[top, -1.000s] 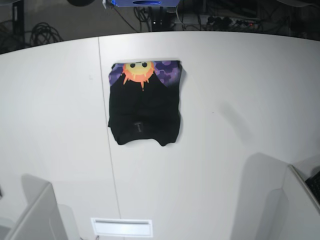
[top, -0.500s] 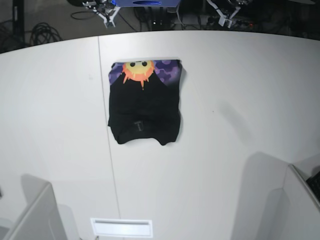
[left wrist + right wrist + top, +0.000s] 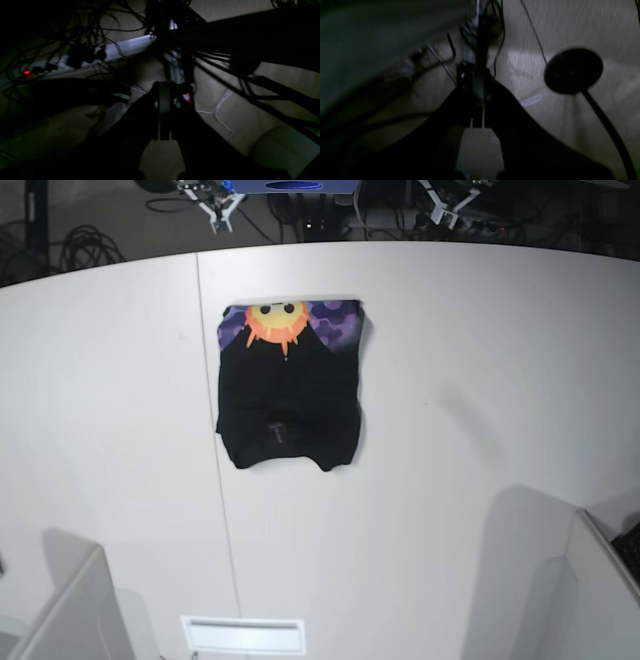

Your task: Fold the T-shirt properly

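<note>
The T-shirt [image 3: 290, 400] is mostly plain black, with a strip along its far edge showing an orange sun face with a yellow centre and small black eyes, set on a mottled purple print. It lies on a white table [image 3: 480, 370] crossed by one thin dark seam line. In the left wrist view a pale white power strip [image 3: 117, 50] carries a small glowing red-orange light among black cables [image 3: 75, 30] over a dull grey-beige floor [image 3: 240, 110], and the right wrist view shows a black round disc [image 3: 573, 70] against the same greyish floor.
</note>
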You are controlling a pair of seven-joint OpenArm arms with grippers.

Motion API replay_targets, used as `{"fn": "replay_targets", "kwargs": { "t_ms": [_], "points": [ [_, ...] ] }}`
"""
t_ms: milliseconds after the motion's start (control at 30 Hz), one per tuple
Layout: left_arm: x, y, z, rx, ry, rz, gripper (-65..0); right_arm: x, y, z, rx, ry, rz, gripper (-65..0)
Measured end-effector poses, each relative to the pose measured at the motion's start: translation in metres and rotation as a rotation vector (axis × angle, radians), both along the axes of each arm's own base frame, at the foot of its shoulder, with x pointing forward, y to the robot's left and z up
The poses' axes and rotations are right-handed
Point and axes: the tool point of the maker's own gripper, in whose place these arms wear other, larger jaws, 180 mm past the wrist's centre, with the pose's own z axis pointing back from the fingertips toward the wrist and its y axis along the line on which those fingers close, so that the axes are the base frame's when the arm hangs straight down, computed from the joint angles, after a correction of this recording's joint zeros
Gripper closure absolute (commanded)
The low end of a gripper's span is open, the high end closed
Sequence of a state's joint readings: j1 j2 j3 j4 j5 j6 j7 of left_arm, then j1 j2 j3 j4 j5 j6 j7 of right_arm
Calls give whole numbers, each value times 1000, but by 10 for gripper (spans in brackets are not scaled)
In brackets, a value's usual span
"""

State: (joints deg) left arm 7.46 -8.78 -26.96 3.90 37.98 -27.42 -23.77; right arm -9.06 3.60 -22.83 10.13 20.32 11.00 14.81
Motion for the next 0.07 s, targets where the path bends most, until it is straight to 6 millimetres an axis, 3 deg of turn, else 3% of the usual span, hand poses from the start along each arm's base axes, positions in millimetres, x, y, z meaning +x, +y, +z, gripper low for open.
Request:
{"fn": "replay_targets", "kwargs": {
  "t_ms": [67],
  "points": [
    [3, -3, 0, -5, -2, -2, 0, -1, 0, 0, 1, 2, 0, 0]
  ]
}}
